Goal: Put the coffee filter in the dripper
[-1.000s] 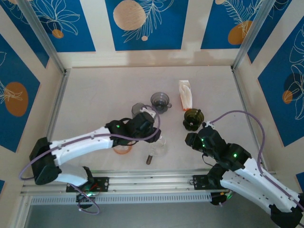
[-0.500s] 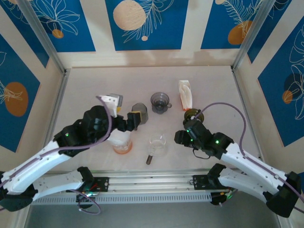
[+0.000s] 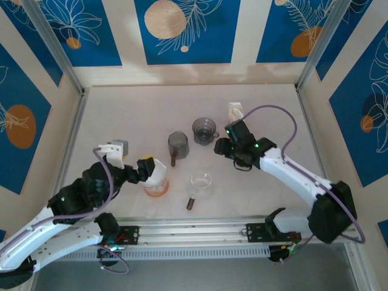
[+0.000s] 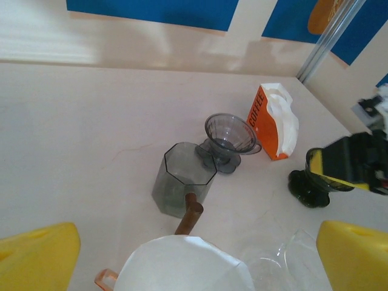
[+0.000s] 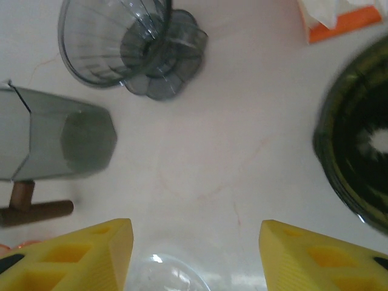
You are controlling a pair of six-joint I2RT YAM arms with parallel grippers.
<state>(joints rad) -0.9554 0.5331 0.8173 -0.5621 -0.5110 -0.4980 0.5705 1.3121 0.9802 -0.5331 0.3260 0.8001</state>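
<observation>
A white paper coffee filter [image 3: 156, 174] stands opened out inside the orange dripper [image 3: 156, 190], near the table's front left. In the left wrist view the filter [image 4: 182, 264] lies low between the yellow fingers, with the dripper's orange handle [image 4: 103, 279] beside it. My left gripper [image 3: 131, 156] is open, just to the left of the filter and holding nothing. My right gripper [image 3: 228, 148] is open above bare table, between a dark green dripper [image 5: 357, 157] and a grey octagonal dripper [image 5: 54, 142].
A smoky grey dripper [image 3: 205, 129] and the orange coffee filter box [image 3: 236, 117] stand further back. A clear glass dripper [image 3: 200, 183] with a wooden handle [image 3: 191, 202] sits near the front middle. The octagonal dripper [image 3: 177, 144] stands just behind the filter.
My left arm has moved up and to the left, beside the filter and orange dripper. My right arm has swung toward the back and left, over the dark green dripper.
</observation>
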